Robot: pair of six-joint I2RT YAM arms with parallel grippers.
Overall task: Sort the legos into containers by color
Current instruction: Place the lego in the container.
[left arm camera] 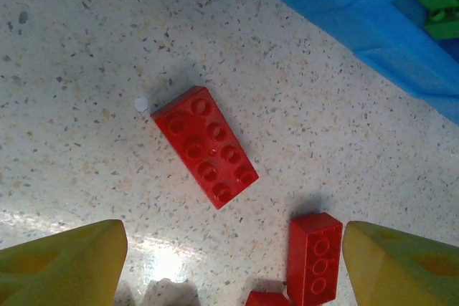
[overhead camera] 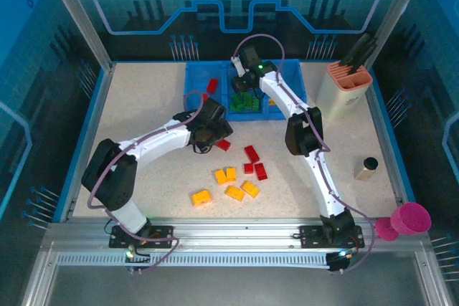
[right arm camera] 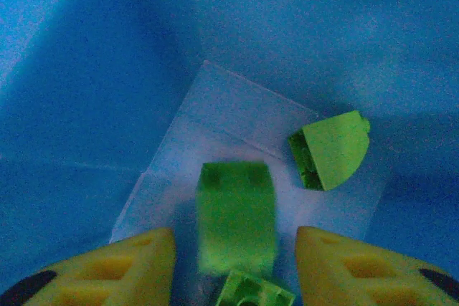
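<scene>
hovering jaws-apart, right gripper [right arm camera: 233, 238] frees a green studded brick [right arm camera: 235, 213] into the blue plastic tray's green compartment [right arm camera: 237, 116]; left gripper [left arm camera: 233, 238] gapes over a red oblong brick [left arm camera: 205, 146].

The tray [overhead camera: 195, 98] was plain blue, green bricks [overhead camera: 245, 102] in its middle compartment and a red brick [overhead camera: 211, 85] in its left one. On the tray's near side, red bricks [overhead camera: 252, 153] and, further out, yellow-orange bricks [overhead camera: 234, 193] lay on a table [overhead camera: 143, 105] of cream speckled with dark flecks. Right of the tray, a beige holder [overhead camera: 343, 94] wore an orange rim.
</scene>
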